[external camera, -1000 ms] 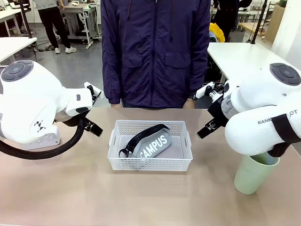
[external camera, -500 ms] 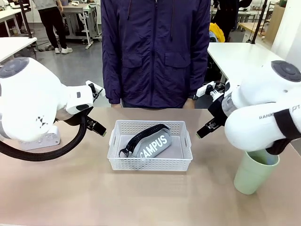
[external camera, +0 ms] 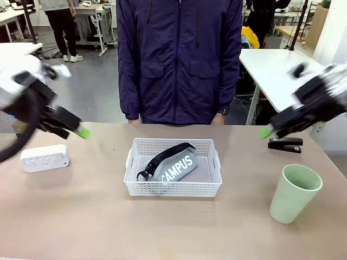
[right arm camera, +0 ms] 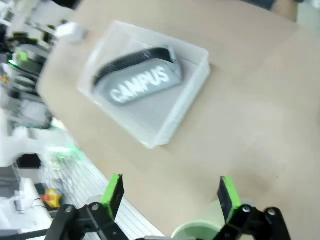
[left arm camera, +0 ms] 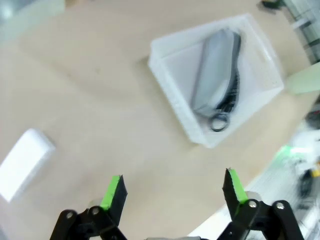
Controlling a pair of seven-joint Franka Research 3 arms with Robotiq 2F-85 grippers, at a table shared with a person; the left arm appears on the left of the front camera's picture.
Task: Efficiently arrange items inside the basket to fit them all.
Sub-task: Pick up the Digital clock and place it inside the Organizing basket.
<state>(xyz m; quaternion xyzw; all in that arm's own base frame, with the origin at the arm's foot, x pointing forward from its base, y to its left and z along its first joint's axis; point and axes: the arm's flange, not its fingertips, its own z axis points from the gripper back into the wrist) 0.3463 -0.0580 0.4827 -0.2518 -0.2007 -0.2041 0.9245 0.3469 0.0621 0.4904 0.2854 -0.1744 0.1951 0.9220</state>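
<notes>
The white basket [external camera: 172, 189] sits mid-table with the grey "CAMPUS" pouch [external camera: 174, 166] lying slantwise inside it. A small white box [external camera: 44, 157] rests at the left, a black stapler [external camera: 286, 144] at the far right, and a pale green cup [external camera: 294, 193] stands upright at the near right. My left gripper [external camera: 81, 131] hovers open above the table left of the basket, and my right gripper [external camera: 265, 131] hovers open to its right; both are blurred. From above, the left gripper [left arm camera: 174, 189] stands wide with basket [left arm camera: 175, 102], pouch [left arm camera: 212, 75] and box [left arm camera: 22, 162] below. The right gripper [right arm camera: 171, 192] is equally wide over basket [right arm camera: 180, 120], pouch [right arm camera: 140, 82] and cup [right arm camera: 200, 232].
A person in a dark blue jacket [external camera: 179, 59] stands at the table's far edge behind the basket, arms down. Bare tabletop [external camera: 135, 227] stretches in front of the basket. Other tables and people are farther back.
Both arms have swung up and outward, away from the basket's sides. The white box, partly hidden behind them before, and the stapler, fully hidden, now show in full. Basket, pouch and cup have not moved.
</notes>
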